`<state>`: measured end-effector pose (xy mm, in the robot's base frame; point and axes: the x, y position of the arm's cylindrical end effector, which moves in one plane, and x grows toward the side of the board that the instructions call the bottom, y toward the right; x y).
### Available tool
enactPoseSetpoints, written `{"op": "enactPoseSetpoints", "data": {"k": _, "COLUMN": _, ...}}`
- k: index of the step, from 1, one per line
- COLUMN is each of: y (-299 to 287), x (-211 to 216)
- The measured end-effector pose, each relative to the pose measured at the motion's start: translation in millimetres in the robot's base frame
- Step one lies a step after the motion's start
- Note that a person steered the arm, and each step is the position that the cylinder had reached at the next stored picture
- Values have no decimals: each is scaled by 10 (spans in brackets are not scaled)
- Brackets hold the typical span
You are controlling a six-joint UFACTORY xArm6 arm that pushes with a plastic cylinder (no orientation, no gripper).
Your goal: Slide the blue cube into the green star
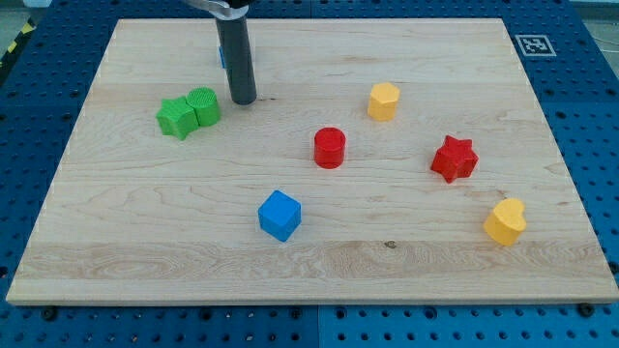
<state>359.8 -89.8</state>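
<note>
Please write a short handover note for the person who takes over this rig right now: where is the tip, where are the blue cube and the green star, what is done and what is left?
My tip rests on the board at the view's upper left, just right of the green blocks, touching none.
The blue cube sits alone at the lower centre, far from the tip.
The green star is at the upper left, against a second green block on its right.
Done: nothing visible; cube and star are well apart.
Left: bring the tip to the cube's lower right side, then push it up and left into the star.
The red cylinder lies right of that path.
</note>
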Motion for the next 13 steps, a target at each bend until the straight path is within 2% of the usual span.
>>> {"op": "enactPoseSetpoints", "data": {"k": 2, "y": 217, "x": 163}}
{"op": "enactPoseSetpoints", "data": {"k": 4, "y": 230, "x": 711}}
{"op": "enactPoseSetpoints", "data": {"k": 5, "y": 402, "x": 1025}}
{"op": "enactPoseSetpoints", "data": {"k": 7, "y": 1168, "x": 1452}}
{"op": "enactPoseSetpoints", "data": {"k": 9, "y": 1398, "x": 2364}}
{"op": "enactPoseSetpoints", "data": {"k": 11, "y": 944, "x": 2475}}
{"op": "enactPoseSetpoints", "data": {"k": 13, "y": 895, "x": 2098}}
